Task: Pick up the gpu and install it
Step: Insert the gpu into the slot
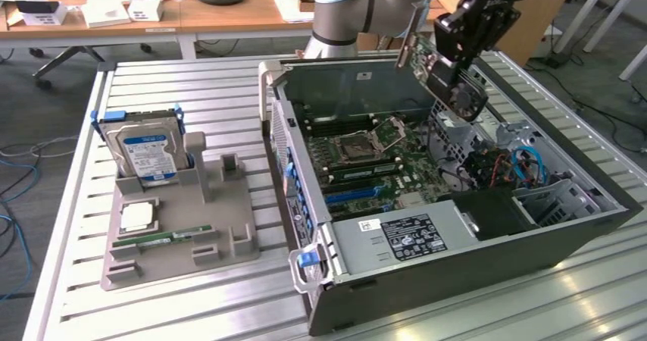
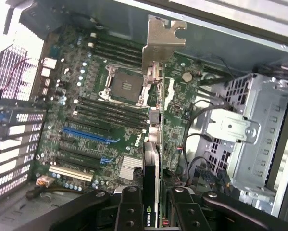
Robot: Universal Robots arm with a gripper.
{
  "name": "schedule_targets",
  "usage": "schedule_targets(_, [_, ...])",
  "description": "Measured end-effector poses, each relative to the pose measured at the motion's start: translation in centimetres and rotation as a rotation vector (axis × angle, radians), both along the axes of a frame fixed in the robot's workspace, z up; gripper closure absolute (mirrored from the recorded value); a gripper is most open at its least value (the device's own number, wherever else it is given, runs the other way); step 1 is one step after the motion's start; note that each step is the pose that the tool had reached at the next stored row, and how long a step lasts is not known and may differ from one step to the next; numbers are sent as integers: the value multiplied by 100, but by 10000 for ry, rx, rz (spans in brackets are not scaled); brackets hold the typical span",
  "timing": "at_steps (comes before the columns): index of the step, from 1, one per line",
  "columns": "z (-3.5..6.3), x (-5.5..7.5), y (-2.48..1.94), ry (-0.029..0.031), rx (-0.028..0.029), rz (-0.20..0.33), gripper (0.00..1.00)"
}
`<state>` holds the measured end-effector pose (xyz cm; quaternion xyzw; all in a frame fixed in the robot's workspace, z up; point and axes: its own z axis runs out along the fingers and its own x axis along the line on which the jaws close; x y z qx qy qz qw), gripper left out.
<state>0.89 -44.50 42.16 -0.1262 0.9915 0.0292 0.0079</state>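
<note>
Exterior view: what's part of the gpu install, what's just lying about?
Job: gpu, held above the open case by the gripper; motherboard inside.
Lying about: hard drive, processor chip and memory stick on the grey holder.

- The exterior view looks down from high and far; the case (image 1: 455, 280) sits toward 4 o'clock.
- The wrist view looks down into it from close.
- Both see the board (image 1: 399, 159).
</note>
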Motion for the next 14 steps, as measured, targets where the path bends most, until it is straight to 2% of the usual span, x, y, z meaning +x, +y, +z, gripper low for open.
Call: schedule_targets(14, [-12, 0, 0, 0, 1, 2545, 74])
